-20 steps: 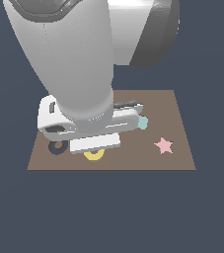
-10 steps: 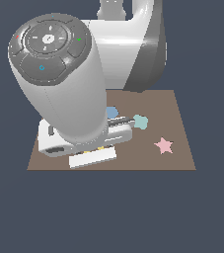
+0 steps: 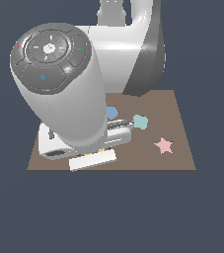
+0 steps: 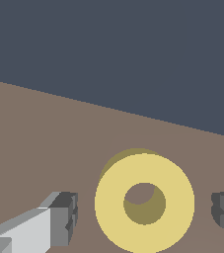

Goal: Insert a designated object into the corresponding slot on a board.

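Observation:
In the wrist view the yellow ring [image 4: 175, 197] lies flat on the brown board [image 4: 44, 143]. My gripper [image 4: 144, 215] is open, with one finger [image 4: 59, 220] on each side of the ring. Both fingers stand a small gap away from it. In the exterior view my arm and hand [image 3: 84, 143] cover the near left part of the board [image 3: 180, 153]. Only a sliver of the yellow ring [image 3: 101, 150] shows under the hand there. The navy ring-shaped slot is hidden in both views.
A blue piece [image 3: 112, 112], a teal piece [image 3: 141, 121] and a pink star [image 3: 164, 145] lie on the board to the exterior view's right of my hand. The board's near edge is close below the hand.
My arm has swung down over the board and now fills more of the exterior view. The hand has sunk over the yellow ring, which showed beneath it before and is now almost covered.

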You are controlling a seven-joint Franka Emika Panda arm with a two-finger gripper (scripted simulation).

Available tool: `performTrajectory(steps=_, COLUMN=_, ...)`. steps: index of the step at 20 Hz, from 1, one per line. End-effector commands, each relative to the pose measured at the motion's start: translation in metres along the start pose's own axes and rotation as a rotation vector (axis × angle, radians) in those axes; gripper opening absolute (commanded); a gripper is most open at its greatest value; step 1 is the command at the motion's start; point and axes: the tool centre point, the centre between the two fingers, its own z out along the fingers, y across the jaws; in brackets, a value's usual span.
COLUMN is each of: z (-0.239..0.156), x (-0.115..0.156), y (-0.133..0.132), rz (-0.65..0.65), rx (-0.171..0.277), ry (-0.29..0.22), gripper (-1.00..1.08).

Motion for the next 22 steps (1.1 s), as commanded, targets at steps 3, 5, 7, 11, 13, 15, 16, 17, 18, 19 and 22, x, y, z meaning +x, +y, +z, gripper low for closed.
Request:
performTrajectory(steps=3, z=0.012, x=0.000, y=0.000, rz=0.000, rx=0.000, ry=-0.001, gripper=1.00)
performTrajectory(steps=5, z=0.017, x=0.000, y=0.000, rz=-0.001, rx=0.000, ry=0.000, gripper=1.00)
performTrajectory(steps=7, z=0.018, x=0.000, y=0.000, rz=-0.001, rx=0.000, ry=0.000, gripper=1.00)
performTrajectory(steps=11, z=0.018, x=0.000, y=0.000, rz=-0.001, rx=0.000, ry=0.000, gripper=-1.00)
performTrajectory(steps=13, z=0.018, x=0.000, y=0.000, rz=-0.001, rx=0.000, ry=0.000, gripper=-1.00)
performTrajectory(steps=15, z=0.018, x=0.000, y=0.000, rz=-0.001, rx=0.000, ry=0.000, gripper=-1.00)
performTrajectory(steps=16, z=0.018, x=0.000, y=0.000, rz=-0.001, rx=0.000, ry=0.000, gripper=-1.00)
performTrajectory(steps=17, z=0.018, x=0.000, y=0.000, rz=-0.001, rx=0.000, ry=0.000, gripper=-1.00)
performTrajectory(steps=18, z=0.018, x=0.000, y=0.000, rz=0.000, rx=0.000, ry=0.000, gripper=-1.00)
performTrajectory(steps=19, z=0.018, x=0.000, y=0.000, rz=0.000, rx=0.000, ry=0.000, gripper=-1.00)
performTrajectory(steps=22, z=0.017, x=-0.002, y=0.005, rz=0.004, rx=0.000, ry=0.000, gripper=-1.00)
